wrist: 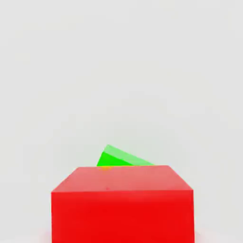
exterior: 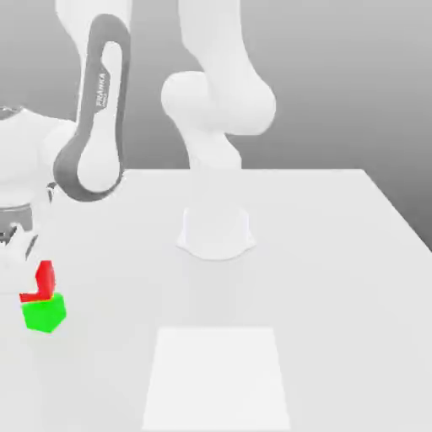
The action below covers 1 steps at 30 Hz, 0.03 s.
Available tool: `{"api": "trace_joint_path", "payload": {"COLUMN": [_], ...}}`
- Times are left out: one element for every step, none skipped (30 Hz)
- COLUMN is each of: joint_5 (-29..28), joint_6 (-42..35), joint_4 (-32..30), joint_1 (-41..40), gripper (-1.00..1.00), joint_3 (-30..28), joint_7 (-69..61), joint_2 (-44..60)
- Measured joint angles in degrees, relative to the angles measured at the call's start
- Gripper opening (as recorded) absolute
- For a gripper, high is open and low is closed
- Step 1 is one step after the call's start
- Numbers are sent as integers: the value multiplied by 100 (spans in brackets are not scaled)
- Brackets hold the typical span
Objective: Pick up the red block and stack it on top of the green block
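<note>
Red block: the small glossy bright red cube [exterior: 40,281] sits on top of the small glossy bright green cube [exterior: 45,312], near the exterior view's left edge of the white table [exterior: 337,278].

Green block: on the table directly under the red cube, turned to a different angle from it — in the hand view a green corner [wrist: 121,157] pokes out past the far edge of the red top face [wrist: 122,201].

Stack fit: the two cubes touch, but the red one looks shifted and rotated against the green one, so the overlap is only partial as far as I can judge.

Gripper: the two-finger gripper [exterior: 15,240] is just above the green cube, at the red cube's level and slightly toward the picture's edge; its jaws are cut off by the frame, and I cannot tell whether they stand wide or still pinch the red cube.

Key relation: the red cube lies straight below the hand camera, close under it — so the cleanest path away from the green cube is straight up, without sideways drag.

Risk: any sideways brush would likely tip the offset red cube off the green one.

Progress: stacking appears essentially done; release and retreat remain.
</note>
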Motion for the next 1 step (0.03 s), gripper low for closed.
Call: {"api": "trace_joint_path", "payload": {"joint_5": [0], "joint_6": [0], "joint_4": [0], "joint_1": [0], "gripper": [100], "joint_3": [0], "joint_7": [0], "joint_2": [0]}}
